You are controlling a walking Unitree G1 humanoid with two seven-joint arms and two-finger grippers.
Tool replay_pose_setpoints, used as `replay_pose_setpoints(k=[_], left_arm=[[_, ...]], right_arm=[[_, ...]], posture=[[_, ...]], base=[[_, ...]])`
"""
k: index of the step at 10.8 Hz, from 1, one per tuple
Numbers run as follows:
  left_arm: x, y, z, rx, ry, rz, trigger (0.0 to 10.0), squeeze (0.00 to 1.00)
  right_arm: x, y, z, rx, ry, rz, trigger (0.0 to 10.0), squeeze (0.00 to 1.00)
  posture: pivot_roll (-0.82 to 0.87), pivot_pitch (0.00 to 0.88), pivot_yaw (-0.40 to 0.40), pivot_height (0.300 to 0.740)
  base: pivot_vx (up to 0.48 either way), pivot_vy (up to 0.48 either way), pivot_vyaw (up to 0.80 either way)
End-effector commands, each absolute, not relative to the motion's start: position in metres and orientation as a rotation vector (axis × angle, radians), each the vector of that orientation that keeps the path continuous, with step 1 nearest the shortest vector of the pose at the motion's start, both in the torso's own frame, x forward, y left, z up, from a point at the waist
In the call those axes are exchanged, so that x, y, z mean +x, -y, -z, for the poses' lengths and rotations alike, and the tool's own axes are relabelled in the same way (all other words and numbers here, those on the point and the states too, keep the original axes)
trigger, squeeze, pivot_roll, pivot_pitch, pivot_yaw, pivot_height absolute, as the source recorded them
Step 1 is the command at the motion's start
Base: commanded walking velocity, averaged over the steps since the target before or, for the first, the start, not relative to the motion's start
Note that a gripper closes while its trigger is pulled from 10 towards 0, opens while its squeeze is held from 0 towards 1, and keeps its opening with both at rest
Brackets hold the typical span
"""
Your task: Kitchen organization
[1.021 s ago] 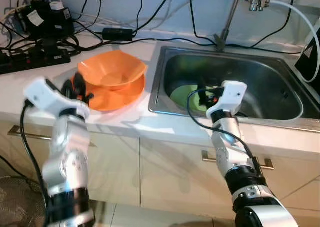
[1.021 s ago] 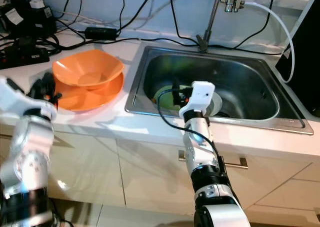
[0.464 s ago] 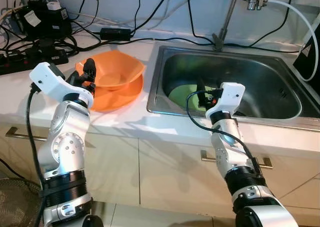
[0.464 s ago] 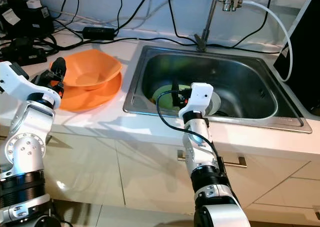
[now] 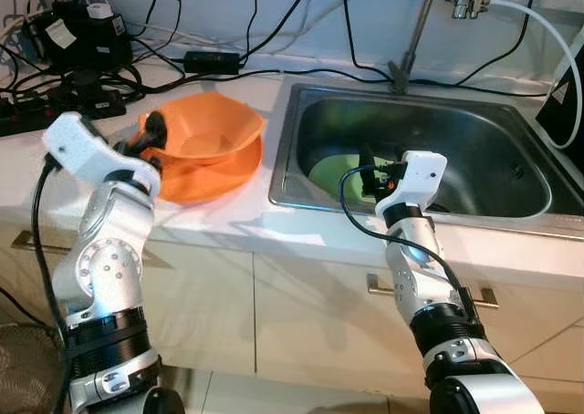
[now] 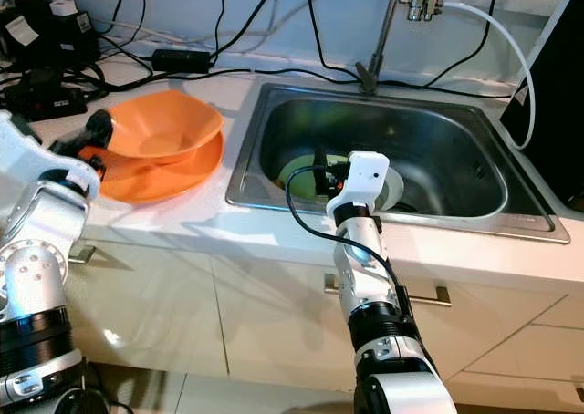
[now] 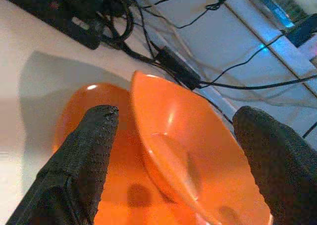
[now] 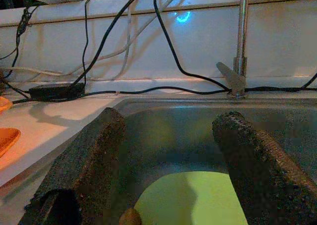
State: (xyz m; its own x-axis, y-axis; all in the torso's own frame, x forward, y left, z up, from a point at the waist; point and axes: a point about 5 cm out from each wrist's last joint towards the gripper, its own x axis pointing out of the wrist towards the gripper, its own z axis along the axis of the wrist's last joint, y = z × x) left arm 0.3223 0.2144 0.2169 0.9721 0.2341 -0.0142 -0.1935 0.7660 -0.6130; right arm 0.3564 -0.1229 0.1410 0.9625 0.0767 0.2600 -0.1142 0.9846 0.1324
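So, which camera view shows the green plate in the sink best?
The left eye view: the green plate lies in the sink, partly hidden by the right claw. The right eye view shows less of it; the right wrist view shows its far part.

Kitchen (steel sink [image 5: 511, 172], cabinets [image 5: 301, 314])

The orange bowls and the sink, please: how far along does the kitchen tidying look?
Under way: two orange bowls sit stacked on the counter. In hand: the left gripper is open around the top bowl's rim. Left: a green plate lies in the sink, the open right gripper poised above it.
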Motion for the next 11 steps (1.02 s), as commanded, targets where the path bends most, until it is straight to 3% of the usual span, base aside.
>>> replay_pose_setpoints(k=[1,5,9,10,11], left_arm=[[0.327,-0.210,-0.212,-0.690,0.010,-0.239,10.0,0.00],[0.342,-0.192,-0.195,-0.721,-0.122,-0.177,10.0,0.00],[0.368,-0.178,-0.205,-0.711,-0.143,-0.121,10.0,0.00],[0.370,-0.177,-0.204,-0.699,-0.158,-0.135,0.0,0.00],[0.371,-0.176,-0.200,-0.698,-0.179,-0.155,0.0,0.00]], right_arm=[[0.358,0.123,-0.145,0.154,0.273,-0.093,10.0,0.00],[0.358,0.122,-0.143,0.156,0.266,-0.090,10.0,0.00],[0.358,0.122,-0.143,0.156,0.265,-0.086,10.0,0.00],[0.358,0.123,-0.143,0.155,0.266,-0.083,10.0,0.00],[0.358,0.124,-0.143,0.154,0.266,-0.080,10.0,0.00]], posture=[[0.24,0.000,-0.024,0.740],[0.23,0.000,-0.016,0.740],[0.22,0.000,-0.007,0.740],[0.22,0.000,-0.003,0.740],[0.21,0.000,-0.001,0.740]], base=[[0.000,0.000,0.00],[0.000,0.000,0.00],[0.000,0.000,0.00],[0.000,0.000,0.00],[0.000,0.000,0.00]])
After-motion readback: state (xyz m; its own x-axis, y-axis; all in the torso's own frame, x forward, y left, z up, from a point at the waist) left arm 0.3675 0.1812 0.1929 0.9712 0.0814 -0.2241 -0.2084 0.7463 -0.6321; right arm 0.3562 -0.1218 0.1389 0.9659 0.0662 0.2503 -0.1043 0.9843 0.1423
